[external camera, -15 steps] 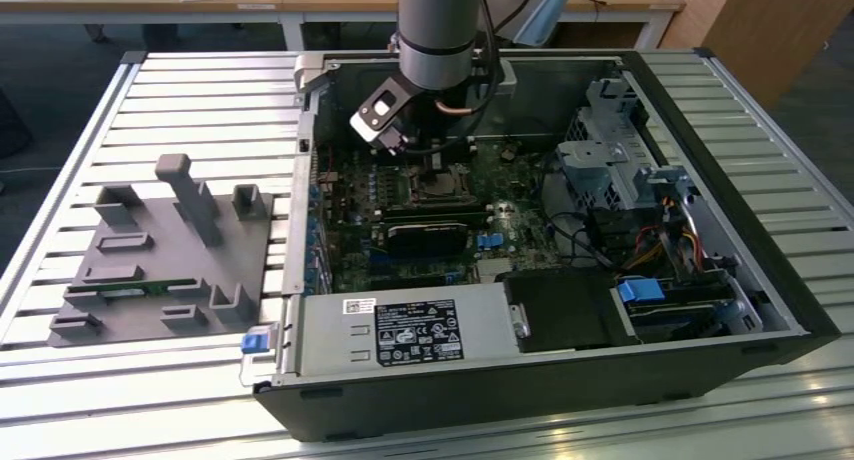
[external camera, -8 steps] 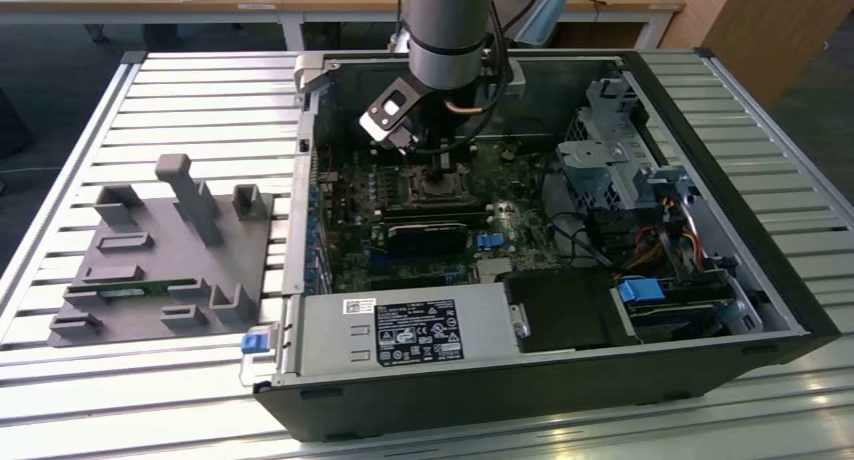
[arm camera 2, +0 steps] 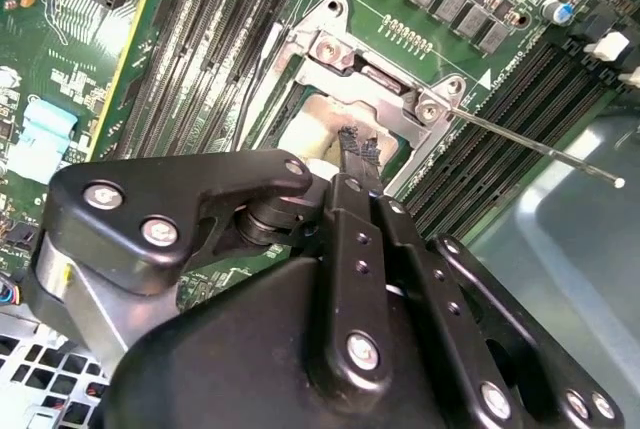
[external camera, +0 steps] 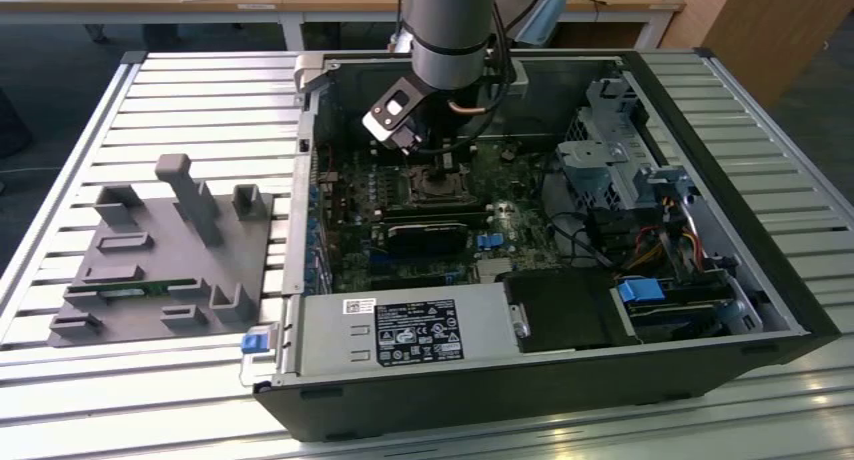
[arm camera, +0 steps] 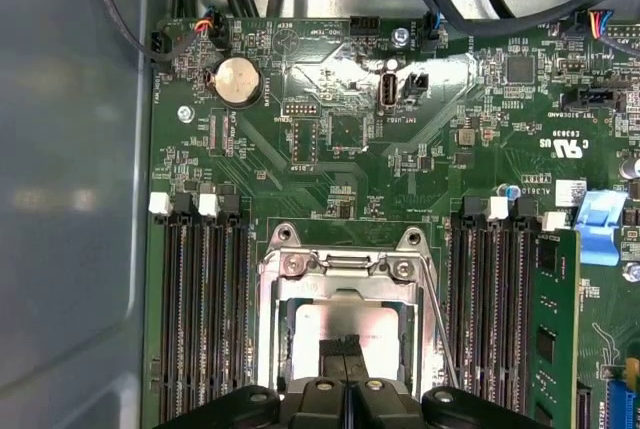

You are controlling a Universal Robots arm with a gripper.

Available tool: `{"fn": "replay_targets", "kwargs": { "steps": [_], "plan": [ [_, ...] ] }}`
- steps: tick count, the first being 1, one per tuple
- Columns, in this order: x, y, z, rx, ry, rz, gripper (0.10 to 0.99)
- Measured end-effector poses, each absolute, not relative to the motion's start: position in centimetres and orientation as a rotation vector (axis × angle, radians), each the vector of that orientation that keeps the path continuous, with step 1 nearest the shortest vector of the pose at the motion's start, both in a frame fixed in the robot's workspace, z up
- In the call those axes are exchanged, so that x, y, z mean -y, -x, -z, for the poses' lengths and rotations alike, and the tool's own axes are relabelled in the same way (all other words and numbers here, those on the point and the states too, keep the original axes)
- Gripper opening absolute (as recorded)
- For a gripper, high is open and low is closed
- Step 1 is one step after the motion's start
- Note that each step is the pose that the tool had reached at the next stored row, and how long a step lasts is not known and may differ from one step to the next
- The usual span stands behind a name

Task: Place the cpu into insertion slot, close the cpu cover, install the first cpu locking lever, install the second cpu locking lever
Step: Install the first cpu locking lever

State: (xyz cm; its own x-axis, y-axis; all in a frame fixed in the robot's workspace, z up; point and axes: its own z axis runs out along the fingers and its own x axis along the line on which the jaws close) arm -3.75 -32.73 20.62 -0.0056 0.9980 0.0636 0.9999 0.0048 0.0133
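The tool (arm camera: 345,347), its 2 fingers (arm camera: 330,357) pressed together and pinching nothing, hangs tip-down over the cpu (arm camera: 308,331), which sits inside the window of the cpu cover (arm camera: 340,284). We judge the chip light, stiff, with a delicate underside: best gripped by its opposite edges.

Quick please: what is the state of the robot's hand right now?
Hand: closed, fingertips together, nothing visible between them, right over the small dull grey square cpu.
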Motion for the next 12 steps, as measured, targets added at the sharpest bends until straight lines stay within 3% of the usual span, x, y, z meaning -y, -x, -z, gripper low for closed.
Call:
{"fn": "replay_targets", "kwargs": {
  "steps": [12],
  "plan": [
    [32.73,3.74,-20.97,2.201,2.190,0.084,0.106]
  ]
}}
